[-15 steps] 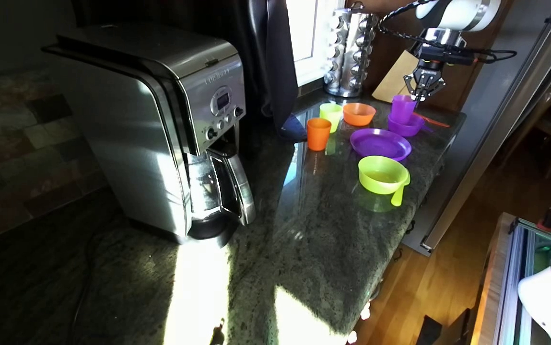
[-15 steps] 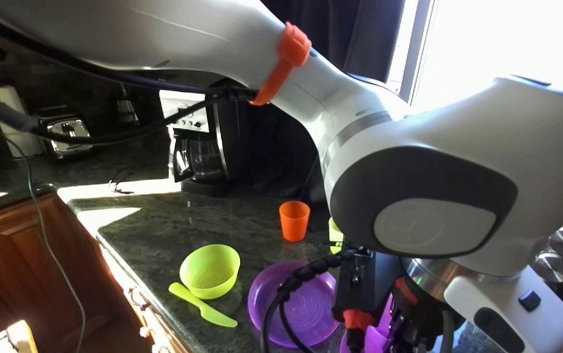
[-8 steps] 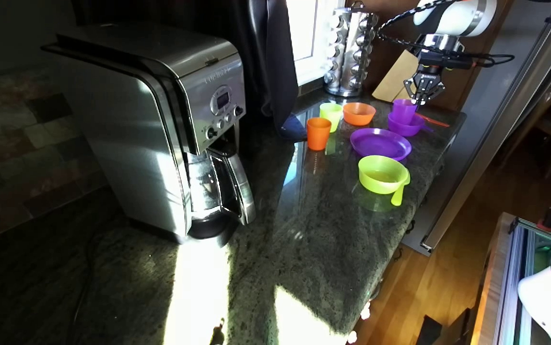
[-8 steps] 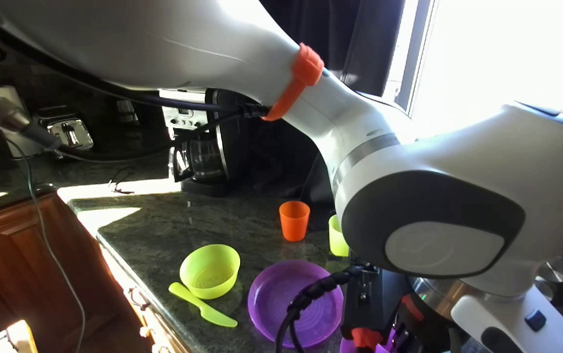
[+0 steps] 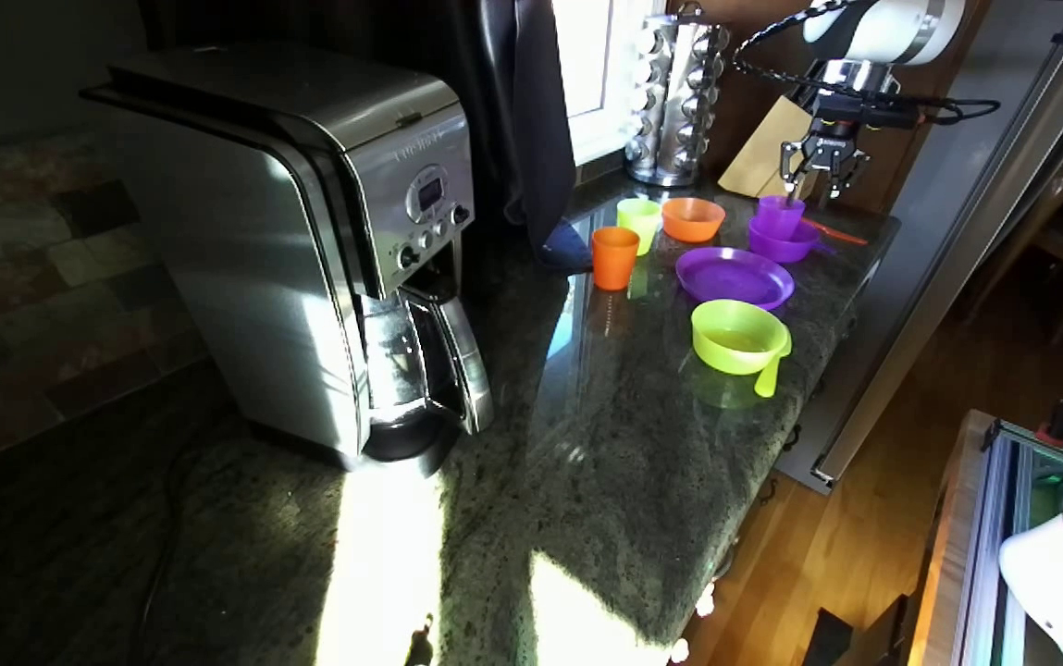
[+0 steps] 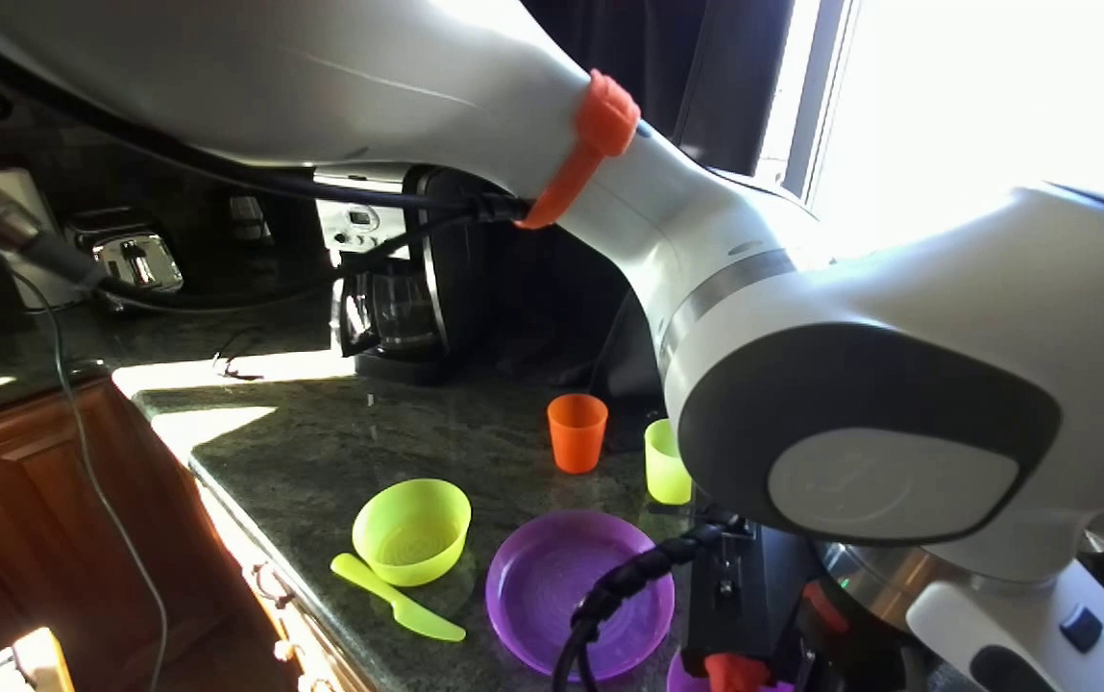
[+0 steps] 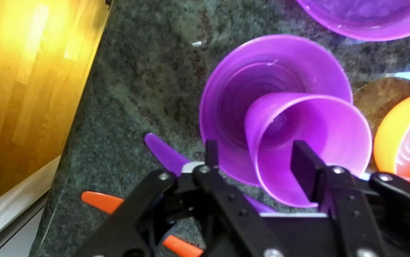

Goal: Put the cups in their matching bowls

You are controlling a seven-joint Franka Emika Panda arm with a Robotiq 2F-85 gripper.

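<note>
The purple cup (image 7: 319, 125) sits inside the purple bowl (image 7: 235, 110), off to one side of it. My gripper (image 7: 256, 157) is open above them in the wrist view: one finger overlaps the cup's mouth, the other lies outside the cup over the bowl's rim. An exterior view has the gripper (image 5: 813, 194) just over the cup (image 5: 780, 220). An orange cup (image 5: 614, 261) and a yellow-green cup (image 5: 638, 225) stand on the counter near the window. Beside them is the orange bowl (image 5: 693, 222). The lime green bowl (image 6: 414, 538) holds nothing. The arm mostly hides the purple bowl (image 6: 689, 679).
A flat purple plate (image 5: 735, 279) lies between the purple and lime bowls. Knives in lime (image 6: 398, 598), purple (image 7: 167, 153) and orange (image 7: 101, 201) lie on the counter. A spice rack (image 5: 674, 102), knife block (image 5: 765, 148) and coffee maker (image 5: 337, 259) stand around.
The purple cup has come down into the purple bowl. My gripper's fingers have spread apart and let go of it.
</note>
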